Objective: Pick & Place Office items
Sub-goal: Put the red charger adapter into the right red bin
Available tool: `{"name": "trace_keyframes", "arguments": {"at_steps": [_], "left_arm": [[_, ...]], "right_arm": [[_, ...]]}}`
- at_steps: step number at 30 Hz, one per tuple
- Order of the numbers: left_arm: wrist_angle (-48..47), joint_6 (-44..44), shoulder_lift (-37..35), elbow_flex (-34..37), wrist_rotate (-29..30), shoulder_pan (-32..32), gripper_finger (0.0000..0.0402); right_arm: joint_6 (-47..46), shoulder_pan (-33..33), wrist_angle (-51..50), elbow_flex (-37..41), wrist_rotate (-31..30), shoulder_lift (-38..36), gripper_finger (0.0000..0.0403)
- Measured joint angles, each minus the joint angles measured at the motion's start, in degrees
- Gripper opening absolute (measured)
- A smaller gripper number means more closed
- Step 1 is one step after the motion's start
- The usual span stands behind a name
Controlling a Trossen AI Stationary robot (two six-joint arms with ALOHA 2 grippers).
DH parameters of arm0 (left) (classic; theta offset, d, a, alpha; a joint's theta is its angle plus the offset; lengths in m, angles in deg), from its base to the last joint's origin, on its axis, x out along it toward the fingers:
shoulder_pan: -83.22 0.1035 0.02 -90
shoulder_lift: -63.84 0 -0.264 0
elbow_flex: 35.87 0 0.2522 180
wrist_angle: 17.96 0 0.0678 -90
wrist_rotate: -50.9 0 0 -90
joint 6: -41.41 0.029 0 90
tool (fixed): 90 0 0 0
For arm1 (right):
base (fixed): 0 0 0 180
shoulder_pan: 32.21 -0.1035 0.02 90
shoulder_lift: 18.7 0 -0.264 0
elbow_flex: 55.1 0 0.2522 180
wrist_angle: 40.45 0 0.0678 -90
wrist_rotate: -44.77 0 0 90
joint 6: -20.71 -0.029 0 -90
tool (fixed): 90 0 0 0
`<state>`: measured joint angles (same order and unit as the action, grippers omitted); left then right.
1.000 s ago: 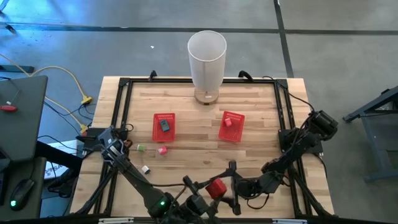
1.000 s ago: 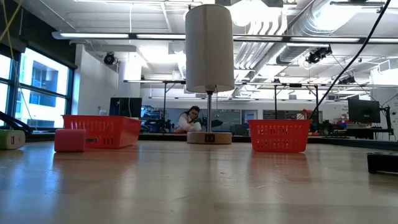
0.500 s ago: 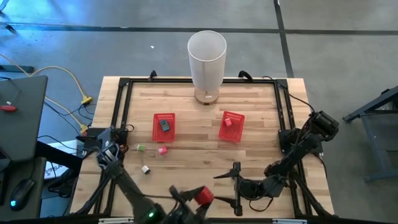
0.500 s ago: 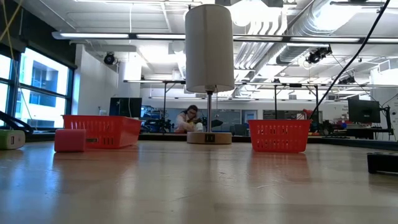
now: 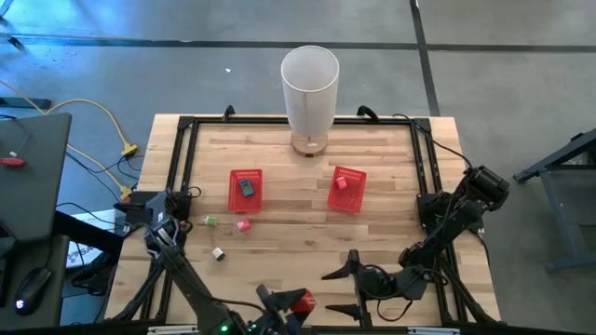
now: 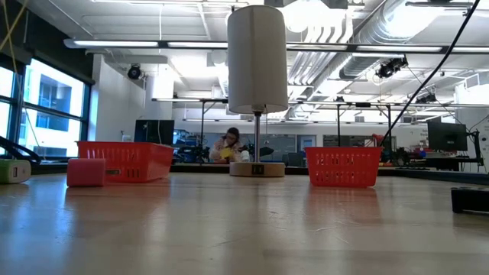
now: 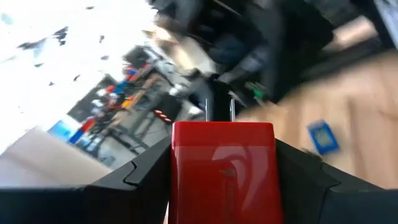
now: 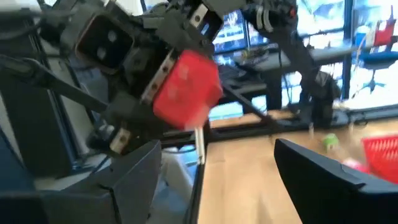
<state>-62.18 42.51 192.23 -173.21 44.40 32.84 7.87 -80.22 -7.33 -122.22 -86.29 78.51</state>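
My left gripper (image 5: 294,303) is at the table's near edge, shut on a red plug-like block (image 7: 222,168) with two metal prongs. The right wrist view shows that block (image 8: 185,91) lifted in the air. My right gripper (image 5: 343,291) stands open just right of it, touching nothing. Small green (image 5: 211,221), pink (image 5: 243,224) and white (image 5: 218,253) items lie on the table's left part. A dark item (image 5: 245,186) lies in the left red basket (image 5: 246,201), a red one (image 5: 342,183) in the right red basket (image 5: 347,199). A blue item (image 7: 322,137) lies on the wood. My left gripper pinches the red block between its two fingers, one finger (image 7: 140,177) on each of two opposite side faces (image 7: 180,163). The two metal prongs (image 7: 208,109) point forward, away from the wrist. The block is lifted clear of the table.
A tall white cylinder (image 5: 309,88) stands on a round foot at the far middle. A black frame (image 5: 180,158) runs around the tabletop. The low view shows a pink block (image 6: 85,172) and a black thing (image 6: 470,200) near its edges. A person (image 6: 229,145) sits far behind.
My left gripper has carried the red block toward the table's near edge and a little left, away from my right gripper. My right gripper has drawn back slightly toward the near right, still open.
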Motion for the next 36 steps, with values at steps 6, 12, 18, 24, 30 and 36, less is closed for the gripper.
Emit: {"name": "trace_keyframes", "arguments": {"at_steps": [6,12,18,24,30,36], "left_arm": [[-0.6,-0.7,1.4,0.0,-2.7,1.6,0.0218],[-2.0,0.9,3.4,0.0,-5.0,2.9,0.0218],[-5.0,-2.6,3.5,0.0,-6.7,4.4,0.0218],[-5.2,-2.3,3.6,0.0,-10.7,6.1,0.0218],[-5.8,-2.1,3.6,0.0,-12.0,8.1,0.0218],[-7.3,-1.7,3.6,0.0,-11.4,8.6,0.0218]], "right_arm": [[-7.6,0.0,-4.2,0.0,-1.0,0.0,0.0301],[-10.0,0.0,-6.5,0.0,-2.9,0.1,0.0301],[-10.1,0.2,-6.4,0.0,-2.9,0.1,0.0301],[-16.1,2.5,-9.3,0.0,-0.3,0.1,0.0301],[-20.4,5.8,-11.5,0.0,7.2,0.1,0.0301],[-18.9,6.2,-11.6,0.0,8.0,0.1,0.0299]]}}
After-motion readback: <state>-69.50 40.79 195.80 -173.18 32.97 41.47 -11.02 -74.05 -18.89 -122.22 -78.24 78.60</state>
